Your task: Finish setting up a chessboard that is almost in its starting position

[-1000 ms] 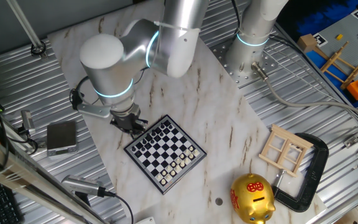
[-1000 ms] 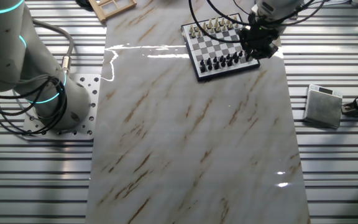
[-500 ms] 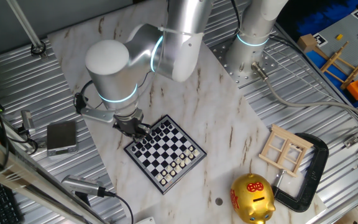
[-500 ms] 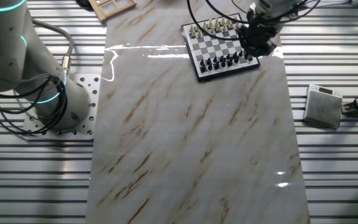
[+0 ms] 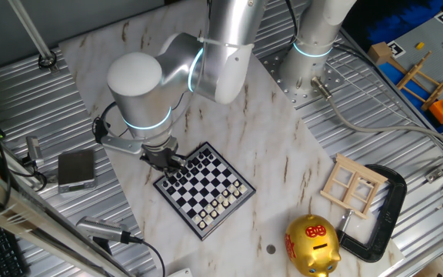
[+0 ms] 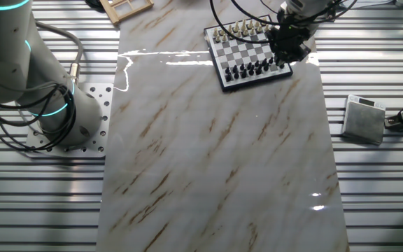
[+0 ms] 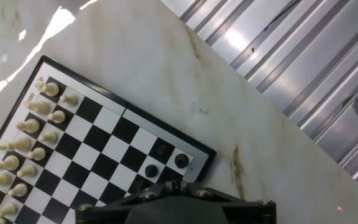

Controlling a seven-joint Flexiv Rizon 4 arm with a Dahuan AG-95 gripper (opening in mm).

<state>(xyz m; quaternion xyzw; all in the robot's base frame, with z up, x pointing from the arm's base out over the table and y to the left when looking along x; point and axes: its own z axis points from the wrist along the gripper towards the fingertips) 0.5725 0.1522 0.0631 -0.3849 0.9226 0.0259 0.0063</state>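
Observation:
The chessboard [image 5: 204, 190] lies on the marble table, with black pieces at its far-left side and white pieces at its near-right side. It also shows in the other fixed view [image 6: 249, 50] and in the hand view [image 7: 92, 149]. My gripper [image 5: 168, 159] hovers just over the board's black-piece corner, also seen in the other fixed view [image 6: 287, 47]. In the hand view its fingertips [image 7: 174, 185] stand pressed together at the bottom edge. I cannot see anything held between them. Two black pieces [image 7: 151, 169] stand on corner squares just ahead of the fingers. White pieces [image 7: 33, 134] line the opposite side.
A grey box [image 5: 76, 168] sits on the ribbed metal left of the board. A pale wooden frame [image 5: 353, 185], a black clamp [image 5: 387, 211] and a gold piggy bank [image 5: 311, 245] lie to the right. The arm's base [image 5: 314, 46] stands at the back.
The arm has shifted slightly, keeping the gripper over the board's black-piece corner. The board and pieces have not moved.

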